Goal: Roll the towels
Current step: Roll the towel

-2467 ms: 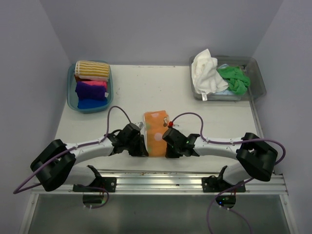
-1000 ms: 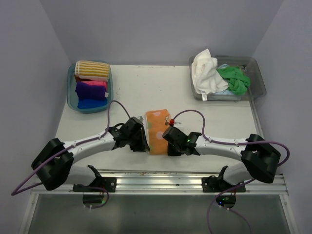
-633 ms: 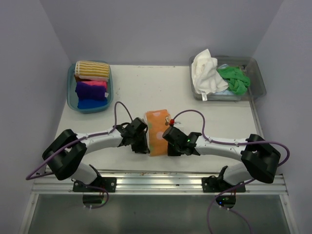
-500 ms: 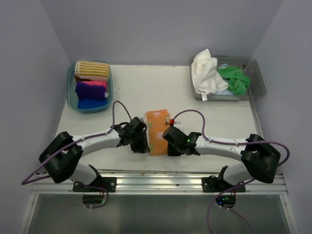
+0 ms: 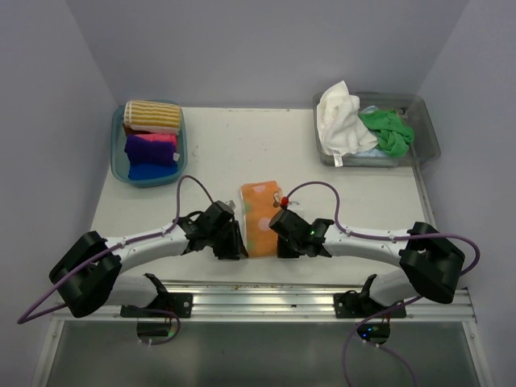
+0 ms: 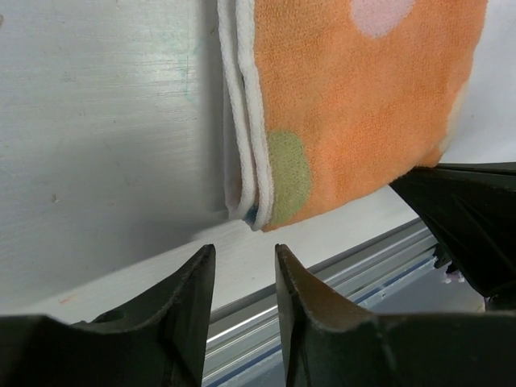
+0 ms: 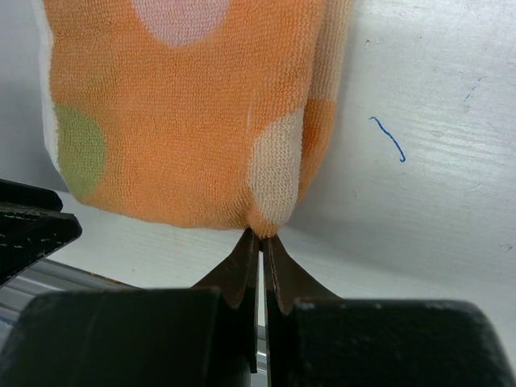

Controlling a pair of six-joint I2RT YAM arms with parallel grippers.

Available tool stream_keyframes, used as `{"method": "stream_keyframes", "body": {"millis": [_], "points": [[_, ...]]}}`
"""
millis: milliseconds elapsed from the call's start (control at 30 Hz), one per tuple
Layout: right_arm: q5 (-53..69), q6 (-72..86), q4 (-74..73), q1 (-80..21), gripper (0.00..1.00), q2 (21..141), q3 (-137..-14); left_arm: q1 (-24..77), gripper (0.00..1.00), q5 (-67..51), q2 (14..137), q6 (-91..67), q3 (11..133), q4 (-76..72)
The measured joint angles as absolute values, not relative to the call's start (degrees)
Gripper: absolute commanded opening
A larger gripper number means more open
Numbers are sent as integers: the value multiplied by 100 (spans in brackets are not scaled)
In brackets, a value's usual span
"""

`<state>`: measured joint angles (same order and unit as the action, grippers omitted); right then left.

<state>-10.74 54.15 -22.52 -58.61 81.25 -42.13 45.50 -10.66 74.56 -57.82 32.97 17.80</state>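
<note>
An orange towel (image 5: 258, 216) with pale dots lies folded on the table between my two grippers. My right gripper (image 7: 260, 235) is shut on the near right corner of the orange towel (image 7: 185, 121), pinching its folded edge at the fingertips. My left gripper (image 6: 244, 250) stands open just short of the orange towel's (image 6: 355, 105) near left corner, with nothing between its fingers. In the top view the left gripper (image 5: 235, 242) and right gripper (image 5: 279, 242) flank the towel's near end.
A teal tub (image 5: 118, 161) at the back left holds rolled towels: striped yellow (image 5: 151, 115), purple (image 5: 149, 150), blue (image 5: 145, 171). A clear tub (image 5: 427, 141) at the back right holds a loose white towel (image 5: 339, 121) and a green towel (image 5: 387, 129). A metal rail (image 5: 266, 294) runs along the near edge.
My left gripper has opened, let go of the towel's left corner and drawn back a little. The left arm has swung back out. The right gripper keeps its hold.
</note>
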Motion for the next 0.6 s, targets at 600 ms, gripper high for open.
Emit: {"method": "stream_keyframes", "body": {"millis": [600], "points": [[-1356,5417,-2633,-5861,35,7485,-4182,4554,8,-1205,8173,-5942,3332,1188]]}}
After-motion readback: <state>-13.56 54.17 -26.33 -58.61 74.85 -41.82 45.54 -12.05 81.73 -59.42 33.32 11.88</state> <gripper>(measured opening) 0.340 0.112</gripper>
